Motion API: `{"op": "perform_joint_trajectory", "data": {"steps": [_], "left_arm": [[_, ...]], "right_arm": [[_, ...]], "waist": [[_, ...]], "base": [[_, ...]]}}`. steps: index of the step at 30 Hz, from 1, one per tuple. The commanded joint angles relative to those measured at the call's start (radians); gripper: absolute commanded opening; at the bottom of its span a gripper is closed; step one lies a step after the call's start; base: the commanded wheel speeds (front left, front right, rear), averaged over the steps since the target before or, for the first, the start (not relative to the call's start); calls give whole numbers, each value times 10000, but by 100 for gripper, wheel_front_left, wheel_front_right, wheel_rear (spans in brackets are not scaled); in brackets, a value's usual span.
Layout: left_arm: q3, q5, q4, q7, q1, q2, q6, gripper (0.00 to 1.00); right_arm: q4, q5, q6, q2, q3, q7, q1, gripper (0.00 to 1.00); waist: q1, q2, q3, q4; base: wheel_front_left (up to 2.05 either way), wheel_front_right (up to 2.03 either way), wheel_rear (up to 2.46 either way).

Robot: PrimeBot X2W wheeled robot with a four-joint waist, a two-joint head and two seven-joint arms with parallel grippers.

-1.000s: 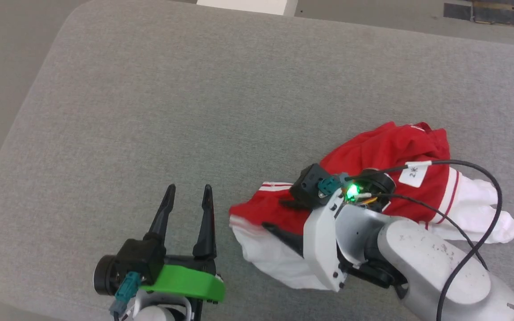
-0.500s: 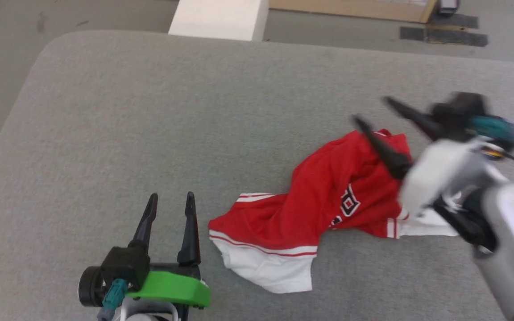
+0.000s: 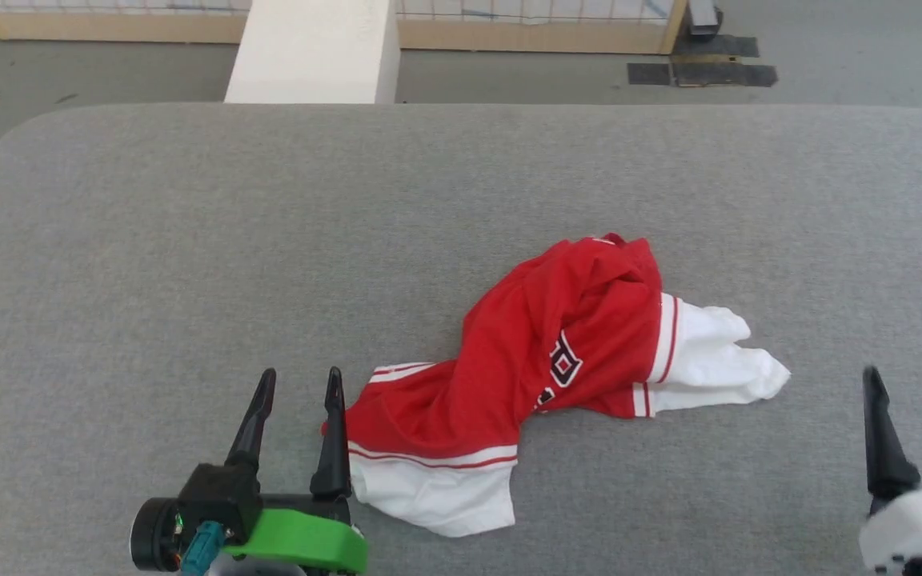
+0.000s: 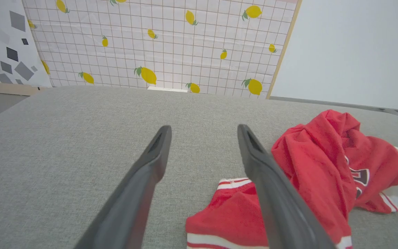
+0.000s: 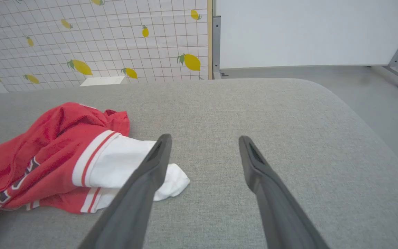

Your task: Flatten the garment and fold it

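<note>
Red jersey T-shirt point(image 3: 565, 360) found crumpled, twisted, on grey counter point(image 3: 189, 240). Jaws of left gripper point(image 3: 302, 372) and right gripper point(image 3: 905, 374) set wide apart, nothing held. Risk judged: bunched layers pinched together, twist tightened instead of flattened.

Grey cloth-topped table point(image 3: 189, 240), rounded corners. A red-and-white shirt point(image 3: 581, 320) lay on it, bunched and twisted, right of centre toward the near edge. One white sleeve pointed right, another toward the front.

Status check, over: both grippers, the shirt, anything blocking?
Left gripper open, empty, beside shirt. Right gripper open, empty, apart from it. Shirt crumpled on grey pad, not flattened. Nothing blocking.
</note>
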Motion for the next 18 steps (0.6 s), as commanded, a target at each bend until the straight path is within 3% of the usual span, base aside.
{"op": "perform_joint_trajectory", "data": {"steps": [1,6,10,18], "left_arm": [[25,56,25,-38,122,-38,-41,100],[-166,249,118,-37,-324,80,-253,100],[-569,607,282,350,-1548,422,-734,100],[-2048,588,1433,2785,-4894,462,-1721,100]], "right_arm": [[-43,97,-15,71,-51,-147,164,100],[87,614,-15,109,-88,-336,234,100],[-4,623,-15,111,-88,-360,-52,100],[-145,629,-15,113,-70,-176,-313,100]], "waist": [[0,0,-9,-163],[0,0,118,-313],[0,0,334,-282],[0,0,928,-113]], "base": [[0,0,0],[0,0,0],[0,0,0],[0,0,0]]}}
